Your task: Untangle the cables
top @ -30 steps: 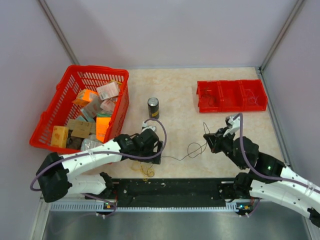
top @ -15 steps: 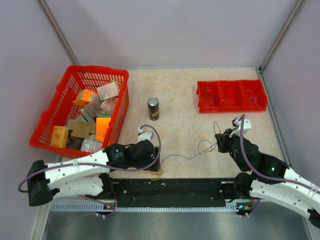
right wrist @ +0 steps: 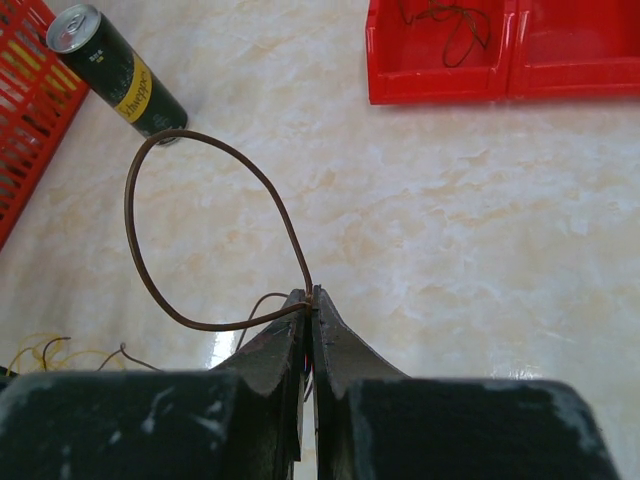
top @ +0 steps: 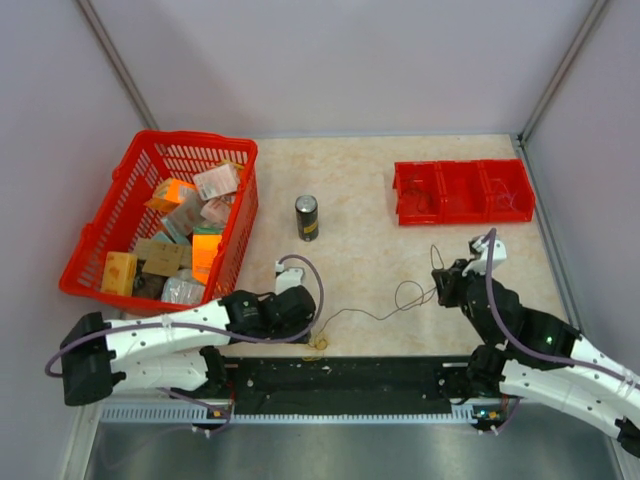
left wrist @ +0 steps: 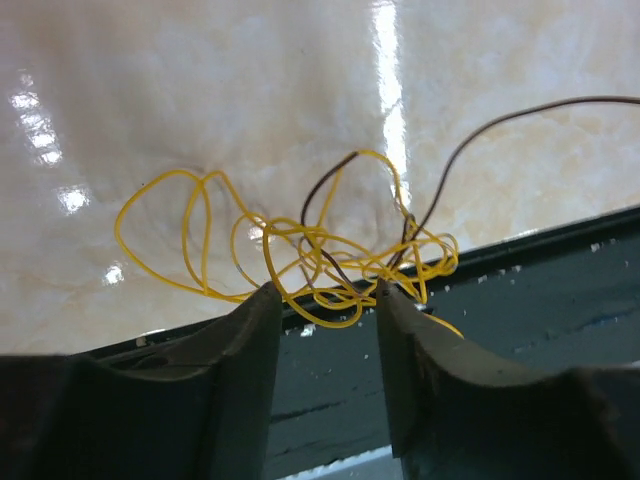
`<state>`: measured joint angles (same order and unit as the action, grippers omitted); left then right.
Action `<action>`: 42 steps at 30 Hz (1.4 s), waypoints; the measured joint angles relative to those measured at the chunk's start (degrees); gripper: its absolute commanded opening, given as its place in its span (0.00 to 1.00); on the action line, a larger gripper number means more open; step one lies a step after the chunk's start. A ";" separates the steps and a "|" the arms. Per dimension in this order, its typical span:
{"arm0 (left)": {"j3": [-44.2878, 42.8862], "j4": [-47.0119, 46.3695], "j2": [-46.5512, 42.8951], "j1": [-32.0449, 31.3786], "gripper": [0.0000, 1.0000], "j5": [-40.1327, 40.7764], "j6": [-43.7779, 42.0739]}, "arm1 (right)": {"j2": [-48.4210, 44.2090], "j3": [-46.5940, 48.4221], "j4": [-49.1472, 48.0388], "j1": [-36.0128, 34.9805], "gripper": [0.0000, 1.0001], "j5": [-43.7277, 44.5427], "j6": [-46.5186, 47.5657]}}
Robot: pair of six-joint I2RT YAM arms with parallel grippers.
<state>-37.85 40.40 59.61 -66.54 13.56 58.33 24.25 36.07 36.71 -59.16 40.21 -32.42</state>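
Observation:
The cables are a yellow wire bunch [top: 318, 343] at the table's near edge and a dark wire [top: 370, 315] running right from it to a loop [top: 410, 293]. In the left wrist view the yellow tangle [left wrist: 300, 255], with a dark strand through it, lies at the tips of my left gripper [left wrist: 326, 290]. Its jaws stand apart, with a few yellow loops between the tips. My right gripper [right wrist: 309, 295] is shut on the dark wire [right wrist: 240, 322], which arches up in a loop from the jaws. From above, the right gripper [top: 440, 285] sits right of centre.
A dark can [top: 307, 217] stands mid-table, also seen as a can [right wrist: 120, 75] in the right wrist view. A red basket [top: 110, 215] full of boxes is at the left. Red bins [top: 462, 190] holding thin wires sit at the back right. A black strip [top: 340, 375] lines the near edge.
My left gripper stayed at the near edge over the yellow bunch and its jaws narrowed. The right gripper drew the dark wire slightly to the right.

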 measured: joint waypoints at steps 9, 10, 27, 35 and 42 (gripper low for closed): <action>-3.76 6.05 -0.66 0.00 0.00 8.55 0.33 | -1.29 0.00 2.16 0.00 0.00 2.89 -1.22; -5.49 8.33 -1.86 0.00 0.00 10.64 0.39 | -0.92 0.04 3.08 0.00 0.00 4.24 -2.40; -37.07 12.28 -31.78 0.00 0.00 31.10 -19.37 | 12.15 6.84 9.88 61.02 0.00 -18.14 -6.05; -40.50 12.33 -30.88 -0.07 0.00 28.00 -26.01 | 22.82 7.15 7.58 78.84 0.00 -35.08 -5.29; -48.68 14.49 -26.71 -0.26 0.00 25.75 -31.43 | 26.18 7.17 5.97 83.41 0.00 -38.21 -5.31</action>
<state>-86.52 54.89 32.91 -66.81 39.31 26.89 50.43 43.24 42.68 24.25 2.00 -37.74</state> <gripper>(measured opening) 0.010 0.008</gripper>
